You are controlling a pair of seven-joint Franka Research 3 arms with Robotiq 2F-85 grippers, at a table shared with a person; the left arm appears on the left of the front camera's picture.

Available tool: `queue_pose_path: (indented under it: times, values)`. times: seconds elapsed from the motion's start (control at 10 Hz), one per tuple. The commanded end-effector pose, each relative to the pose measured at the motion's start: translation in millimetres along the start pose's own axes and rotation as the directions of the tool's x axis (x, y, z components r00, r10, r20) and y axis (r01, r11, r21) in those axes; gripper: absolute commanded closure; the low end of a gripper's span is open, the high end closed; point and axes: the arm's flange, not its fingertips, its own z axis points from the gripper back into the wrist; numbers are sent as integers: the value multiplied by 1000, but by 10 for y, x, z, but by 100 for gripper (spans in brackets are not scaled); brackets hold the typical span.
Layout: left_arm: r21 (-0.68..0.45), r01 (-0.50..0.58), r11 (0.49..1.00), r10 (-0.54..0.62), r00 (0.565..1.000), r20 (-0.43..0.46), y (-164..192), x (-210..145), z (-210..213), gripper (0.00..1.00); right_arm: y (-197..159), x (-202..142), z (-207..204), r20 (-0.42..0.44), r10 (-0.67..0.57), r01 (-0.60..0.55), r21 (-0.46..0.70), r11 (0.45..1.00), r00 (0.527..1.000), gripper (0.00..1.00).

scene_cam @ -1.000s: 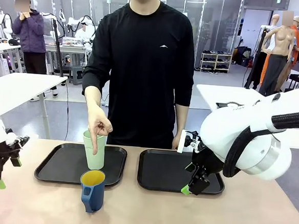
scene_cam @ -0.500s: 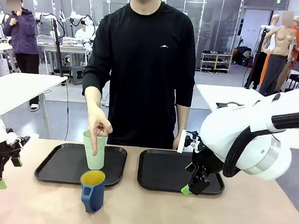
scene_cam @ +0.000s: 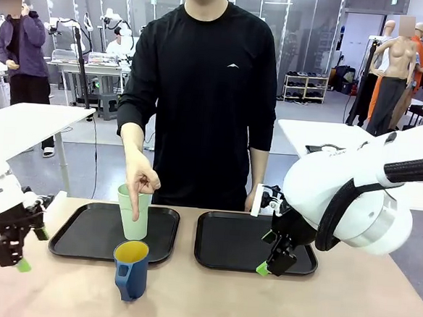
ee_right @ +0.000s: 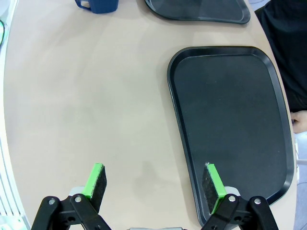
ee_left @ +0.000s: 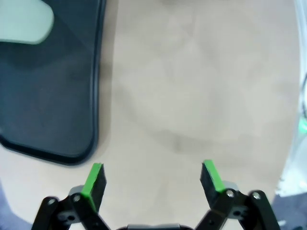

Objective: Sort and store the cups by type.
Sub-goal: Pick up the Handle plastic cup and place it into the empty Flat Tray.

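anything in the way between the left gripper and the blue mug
Nothing visible. Bare table lies between the open left gripper and the blue mug. The left tray has its near corner just beside that path, lying flat.

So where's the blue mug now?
In the front view, the blue mug stands on the table, just on the robot's side of the left tray holding the green tumbler.

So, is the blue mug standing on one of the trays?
No, the blue mug stands on the table, on the robot's side of the left tray.
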Motion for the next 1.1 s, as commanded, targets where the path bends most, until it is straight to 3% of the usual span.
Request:
queue_pose_path:
  times: [0.0, 0.5, 0.7, 1.0]
  values:
    - [42, 38, 998, -44, 987, 153, -13, 50, -204, 0, 15, -7, -21, -3, -7, 7, -12, 1000, 1000, 0]
    - [63, 76, 995, -96, 880, 465, -101, 286, -548, 0, 15, -7, -21, -3, -7, 7, -12, 1000, 1000, 0]
    - [72, 67, 995, -95, 842, 532, -61, 262, -691, 0, 15, -7, -21, -3, -7, 7, -12, 1000, 1000, 0]
    - [23, 50, 999, -52, 725, 687, -93, 146, -823, 0, 15, -7, -21, -3, -7, 7, -12, 1000, 1000, 0]
